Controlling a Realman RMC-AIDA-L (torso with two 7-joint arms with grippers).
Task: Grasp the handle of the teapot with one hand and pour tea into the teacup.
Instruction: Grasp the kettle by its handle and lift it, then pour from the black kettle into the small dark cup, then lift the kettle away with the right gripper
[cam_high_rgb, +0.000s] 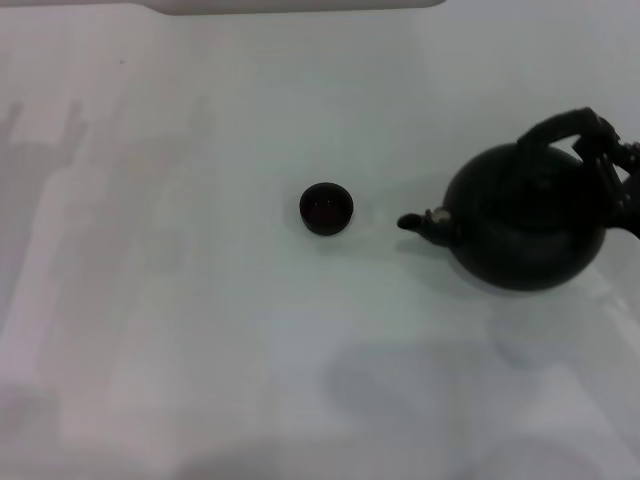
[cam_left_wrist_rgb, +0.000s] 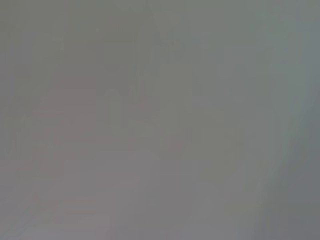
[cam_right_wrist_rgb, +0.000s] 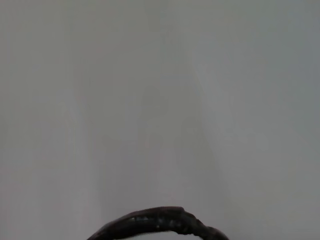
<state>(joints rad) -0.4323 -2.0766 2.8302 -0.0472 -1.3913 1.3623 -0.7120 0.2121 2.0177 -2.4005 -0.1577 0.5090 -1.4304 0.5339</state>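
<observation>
The round matte-black teapot (cam_high_rgb: 528, 222) stands on the white table at the right, its short spout (cam_high_rgb: 418, 223) pointing left toward the teacup. The tiny dark teacup (cam_high_rgb: 326, 208) sits near the table's middle, a spout's length or so clear of the spout tip. The arched black handle (cam_high_rgb: 556, 125) rises over the pot's body and also shows as a ribbed arc in the right wrist view, handle (cam_right_wrist_rgb: 160, 222). My right gripper (cam_high_rgb: 612, 150) reaches in from the right edge and is at the handle's right end. The left gripper is out of view. No tea shows.
The white table (cam_high_rgb: 180, 300) spreads bare to the left and front of the cup. A pale object's edge (cam_high_rgb: 290, 6) lies along the far side. The left wrist view shows only plain grey surface.
</observation>
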